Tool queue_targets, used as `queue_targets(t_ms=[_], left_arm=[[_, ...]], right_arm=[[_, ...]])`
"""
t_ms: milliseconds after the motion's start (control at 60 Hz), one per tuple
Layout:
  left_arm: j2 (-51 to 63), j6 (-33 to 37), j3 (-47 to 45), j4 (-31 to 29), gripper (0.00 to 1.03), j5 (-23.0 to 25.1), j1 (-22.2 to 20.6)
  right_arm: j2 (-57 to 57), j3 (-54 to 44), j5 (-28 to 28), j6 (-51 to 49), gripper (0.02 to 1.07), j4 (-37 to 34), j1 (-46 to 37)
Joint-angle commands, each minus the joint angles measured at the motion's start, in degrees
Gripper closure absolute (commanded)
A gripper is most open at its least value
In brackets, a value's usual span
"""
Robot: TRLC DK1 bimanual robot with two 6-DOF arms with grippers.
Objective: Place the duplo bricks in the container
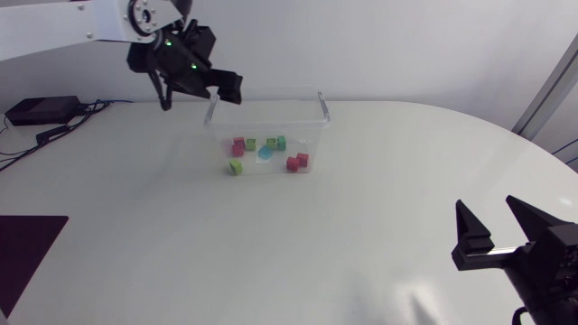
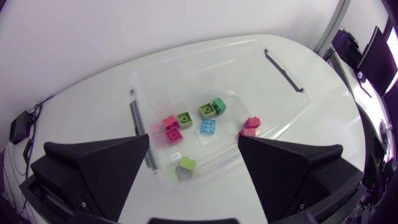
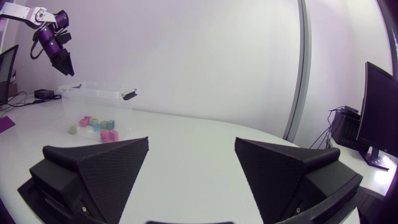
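1. Duplo bricks (image 2: 208,127): all that show lie on the floor of the clear container (image 2: 249,81). Neither gripper holds one.
2. Left gripper (image 2: 194,138): fingers spread wide, nothing between them. It hangs above the container without touching it.
3. The left wrist view looks down into the container at a slant and separates the bricks best.
   - The light blue brick (image 2: 208,127) lies at the middle.
   - Two lime bricks (image 2: 183,117) and a dark green brick (image 2: 219,106) form a row just beyond it.
   - Two pink bricks (image 2: 170,122) lie touching at the left.
   - Two red bricks (image 2: 251,123) lie touching at the right.
   - A single lime brick (image 2: 186,163) sits against the near wall, towards the left corner.
4. The head view shows what the wrist view cannot: the left gripper is over the container's far left corner. The container stands on the far half of the white table (image 1: 271,262).
5. Right gripper (image 1: 490,217): released, fingers wide apart and empty. It is at the near right of the table, well apart from the container.
6. The right wrist view shows the container side-on from across the table, with the bricks as a low cluster behind its wall and the left gripper pointing down above it.
7. The head view also shows:
   - a black box (image 1: 36,110) with cables at the far left;
   - a dark mat (image 1: 27,248) at the near left edge.
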Motion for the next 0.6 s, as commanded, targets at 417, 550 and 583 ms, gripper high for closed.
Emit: queue_targets(t_ms=[417,550,583], left_arm=[[-37.5,3.1,-42.8,17.9,0.03,0.0,10.4],[-46.5,3.3,-52.5,21.8,0.03,0.8,15.1],[-49.5,3.2,-55.4,23.4,0.03,1.3,16.8]], right_arm=[[-0.5,-1.1,-0.5,-0.9,0.07,0.4,0.4],[-0.5,-1.1,-0.5,-0.9,0.07,0.4,0.4],[-0.5,-1.1,-0.5,-0.9,0.07,0.4,0.4]])
